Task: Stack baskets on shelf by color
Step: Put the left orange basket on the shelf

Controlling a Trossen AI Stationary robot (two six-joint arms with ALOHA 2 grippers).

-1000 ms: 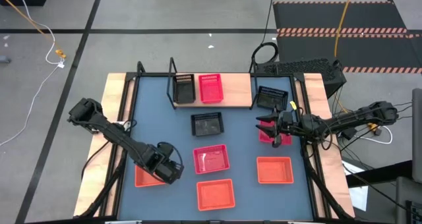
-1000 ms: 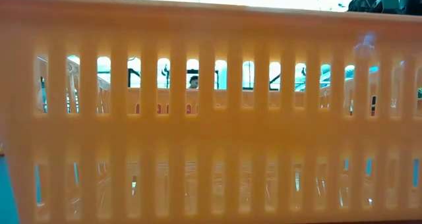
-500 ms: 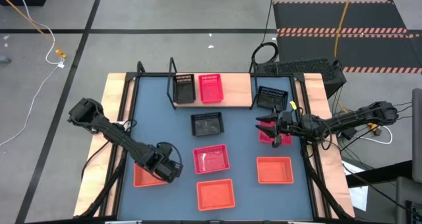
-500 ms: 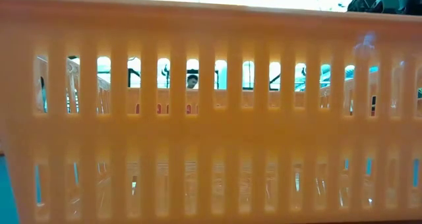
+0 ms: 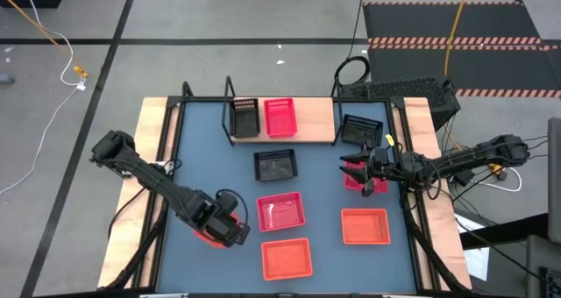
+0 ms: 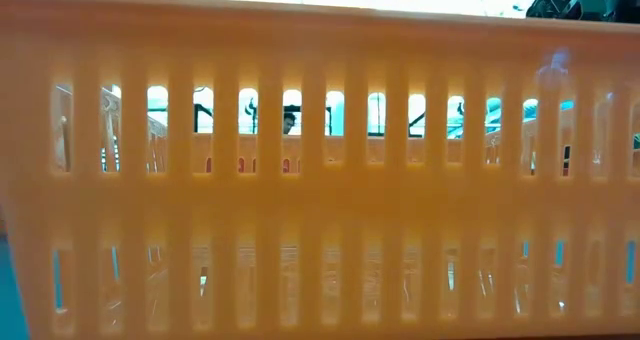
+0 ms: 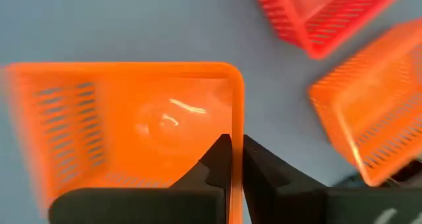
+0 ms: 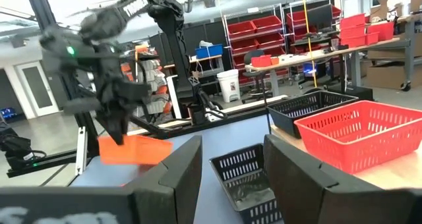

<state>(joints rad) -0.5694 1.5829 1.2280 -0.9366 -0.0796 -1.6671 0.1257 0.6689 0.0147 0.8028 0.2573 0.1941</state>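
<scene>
My left gripper [image 5: 224,230] is at the table's near left, shut on an orange basket [image 7: 132,128], which it mostly covers from above [image 5: 204,237]. My right gripper [image 5: 366,175] hangs open at the right, above a pink-red basket [image 5: 353,179], with nothing between its fingers [image 8: 234,174]. On the shelf [image 5: 316,124] at the far edge rest a black basket [image 5: 244,118] and a pink-red one [image 5: 280,117]. On the tabletop lie two black baskets [image 5: 276,165], a pink-red one [image 5: 280,212] and two orange ones [image 5: 287,258] [image 5: 364,226]. My left gripper pinches the orange basket's side wall [image 7: 235,141] close to a corner, one finger inside the basket and one outside. The fingers come from above, pointing down. In the right wrist view the basket [image 8: 135,150] hangs tilted below the gripper, seemingly off the table.
The near orange basket's slotted wall [image 6: 320,180] fills the low view. Black wire posts [image 5: 230,88] stand at the shelf's left and right ends. Open tabletop lies between the black basket and the left edge [image 5: 210,171]. Racks with red bins [image 8: 264,26] stand in the room beyond.
My left gripper has shut on the orange basket's wall and shifted slightly toward the table's right and near edge. The basket, which lay flat beside the gripper, now shows only as a sliver under it, tipped up.
</scene>
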